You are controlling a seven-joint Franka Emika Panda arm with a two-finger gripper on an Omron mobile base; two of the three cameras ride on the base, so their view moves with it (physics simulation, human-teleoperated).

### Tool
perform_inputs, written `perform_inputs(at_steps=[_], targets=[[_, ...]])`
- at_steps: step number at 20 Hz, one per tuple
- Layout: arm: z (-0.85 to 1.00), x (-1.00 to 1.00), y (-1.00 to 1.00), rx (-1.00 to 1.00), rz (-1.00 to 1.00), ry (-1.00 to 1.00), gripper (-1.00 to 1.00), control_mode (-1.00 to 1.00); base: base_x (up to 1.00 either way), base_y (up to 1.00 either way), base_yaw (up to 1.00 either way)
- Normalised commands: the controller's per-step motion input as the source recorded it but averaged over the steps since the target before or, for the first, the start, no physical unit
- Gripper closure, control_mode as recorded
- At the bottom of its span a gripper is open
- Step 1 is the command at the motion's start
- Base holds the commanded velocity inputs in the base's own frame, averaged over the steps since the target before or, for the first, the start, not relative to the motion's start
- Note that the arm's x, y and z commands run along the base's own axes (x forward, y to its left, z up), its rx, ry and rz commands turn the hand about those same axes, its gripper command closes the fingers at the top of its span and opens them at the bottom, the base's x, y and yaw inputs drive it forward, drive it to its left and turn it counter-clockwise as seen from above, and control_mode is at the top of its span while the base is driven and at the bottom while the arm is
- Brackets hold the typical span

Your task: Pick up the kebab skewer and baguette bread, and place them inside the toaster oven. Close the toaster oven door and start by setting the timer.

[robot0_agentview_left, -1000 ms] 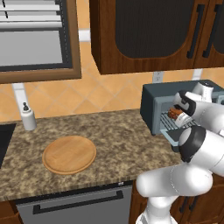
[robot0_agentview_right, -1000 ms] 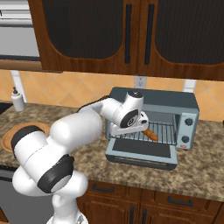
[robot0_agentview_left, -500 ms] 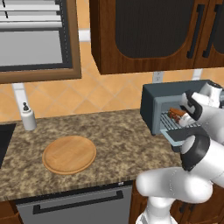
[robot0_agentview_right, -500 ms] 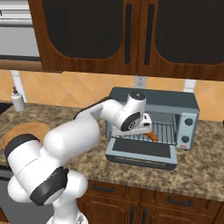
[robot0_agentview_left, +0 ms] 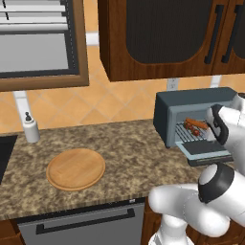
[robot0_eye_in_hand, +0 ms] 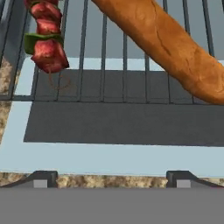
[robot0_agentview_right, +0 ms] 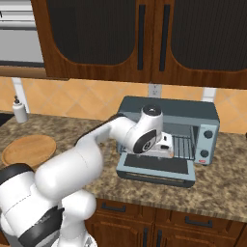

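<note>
Skewer (robot0_eye_in_hand: pixel 43 39) and baguette (robot0_eye_in_hand: pixel 168 48) both lie on the wire rack (robot0_eye_in_hand: pixel 113 52) inside the toaster oven (robot0_agentview_left: pixel 191 112). In the hand view the skewer is at the left, the baguette runs diagonally at the right, apart from each other. Oven door (robot0_agentview_right: pixel 157 169) is folded down flat onto the counter (robot0_agentview_left: pixel 119 158), glass facing up. Gripper (robot0_eye_in_hand: pixel 111 177) is open, 2 fingertips (robot0_eye_in_hand: pixel 41 178) spread wide, nothing between them, hovering just in front of the door edge. 2 knobs (robot0_agentview_right: pixel 208 135) at the oven's right front. Round wooden board (robot0_agentview_left: pixel 75 168) sits well to the left on the counter, soap bottle (robot0_agentview_left: pixel 31 129) by the far wall.
</note>
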Motion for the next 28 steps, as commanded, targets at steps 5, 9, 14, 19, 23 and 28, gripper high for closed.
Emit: perform_inputs(at_steps=[5, 9, 14, 19, 23, 28], targets=[[-0.32, -0.02, -0.23, -0.01, -0.25, 0.0, -1.0, -1.0, 0.0, 0.0, 0.0], [-0.21, 0.03, -0.18, 0.0, -0.16, 0.0, -1.0, -1.0, 0.0, 0.0, 0.0], [-0.21, 0.02, 0.0, 0.0, -0.09, -0.01, -1.0, -1.0, 0.0, 0.0, 0.0], [-0.06, 0.2, 0.0, 0.0, -0.04, -0.04, -1.0, -1.0, 0.0, 0.0, 0.0], [-0.14, 0.1, 0.0, 0.0, -0.06, -0.04, -1.0, -1.0, 0.0, 0.0, 0.0], [-0.07, 0.03, 0.0, 0.0, -0.09, -0.03, -1.0, -1.0, 0.0, 0.0, 0.0]])
